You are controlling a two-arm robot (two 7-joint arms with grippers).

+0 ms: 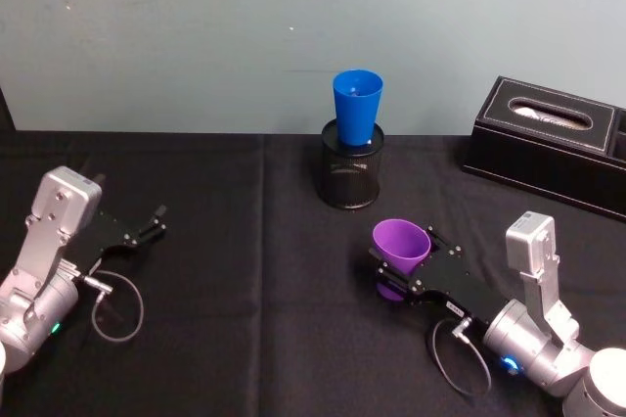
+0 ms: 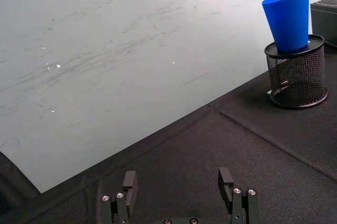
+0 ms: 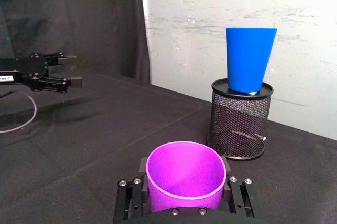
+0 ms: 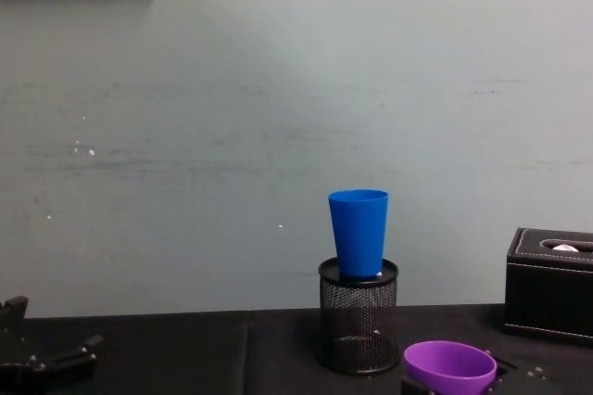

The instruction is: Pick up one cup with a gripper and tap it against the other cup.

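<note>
Our right gripper [image 1: 404, 260] was clamped around the purple plastic tumbler [image 1: 401, 244], rim up between its fingers, low over the black table [image 1: 245, 339] and in front of the black wire-mesh pen holder [image 1: 349, 180]. The tall blue plastic tumbler [image 1: 357, 104] stood on top of that holder. We counted two cups and one holder. Our left gripper [image 1: 155, 219] was spread open at the far left.

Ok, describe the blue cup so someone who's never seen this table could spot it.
On the black table, near the back wall, stands a black mesh holder, left of a tissue box. The blue cup sits upright on its top. It is bright blue and perched high, unlike the purple cup held low by the right gripper.
</note>
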